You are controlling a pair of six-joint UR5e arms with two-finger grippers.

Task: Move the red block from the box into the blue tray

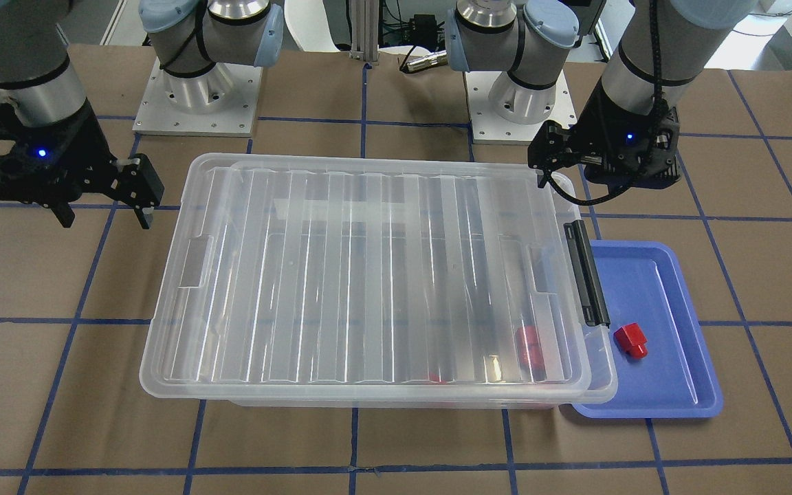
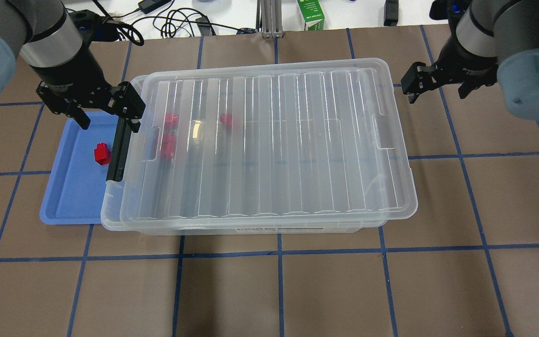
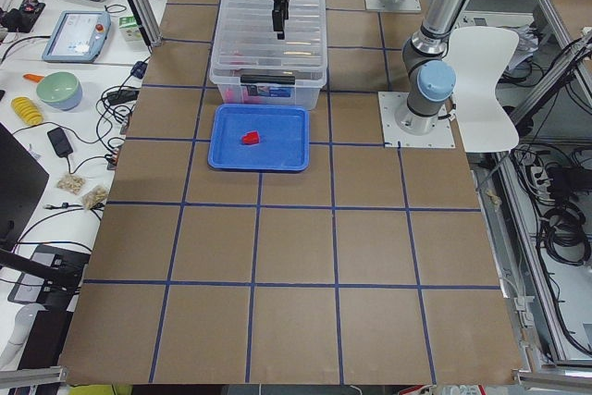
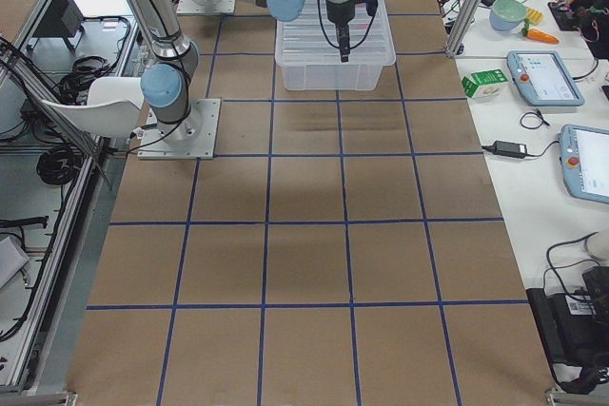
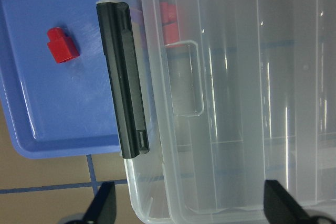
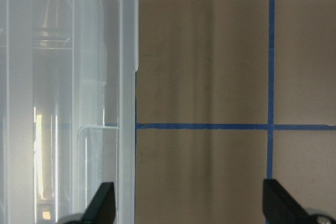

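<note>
Leftmost on the worktop (image 2: 269,290), the blue tray (image 2: 70,196). On its floor, near the box-side rim, the red block (image 2: 101,154): long axis roughly along the tray's long side, stub away from the robot, bare floor all round. Above the tray's far end, left claw (image 2: 109,124), released, empty. Just beside, the lidded box (image 2: 393,154). Rightmost, off the box's end, right claw (image 2: 438,93), spread, empty.

Four far, two near — common box (image 2: 269,140)

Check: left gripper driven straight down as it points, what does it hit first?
Likely the box lid near the black latch bar. The left gripper points down, open, straddling that end; its outer side hangs over the blue tray. Depth unclear.
</note>
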